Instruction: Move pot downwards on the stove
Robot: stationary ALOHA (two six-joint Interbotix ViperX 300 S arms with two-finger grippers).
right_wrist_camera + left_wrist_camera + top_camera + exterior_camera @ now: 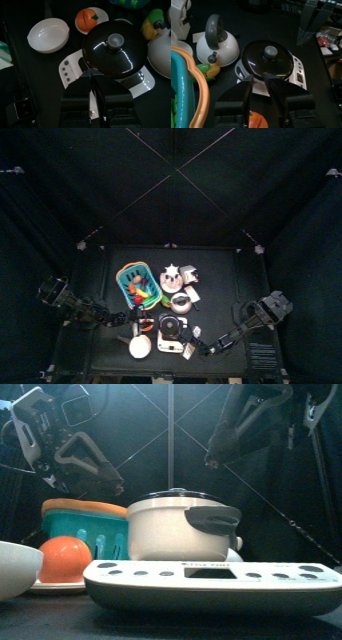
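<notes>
Overhead, the pot (pixel 173 325) sits on the stove (pixel 171 340) near the table's front edge, between the two arms: the left gripper (pixel 118 314) lies just to its left, the right gripper (pixel 201 337) just to its right. A teal basket (pixel 135 284) stands behind the left gripper, and a white bowl (pixel 139 347) lies in front of that gripper.

Seen from the front, the stove (pixel 214 583) fills the foreground with the pot (pixel 181 526) upright on it. The left gripper (pixel 83 462) hangs in front of the basket (pixel 83 524); the right gripper (pixel 261 419) hangs high above the pot. An orange ball (pixel 64 558) rests beside the bowl (pixel 16 568).

From the left wrist, the left gripper (pixel 262 86) has its jaws apart, empty, just short of the lidded pot (pixel 268 59), with a white kettle (pixel 216 45) beside it.

From the right wrist, the right gripper (pixel 94 82) has its jaws drawn nearly together, empty, at the edge of the pot's lid (pixel 114 47); the stove (pixel 72 69) shows beneath.
</notes>
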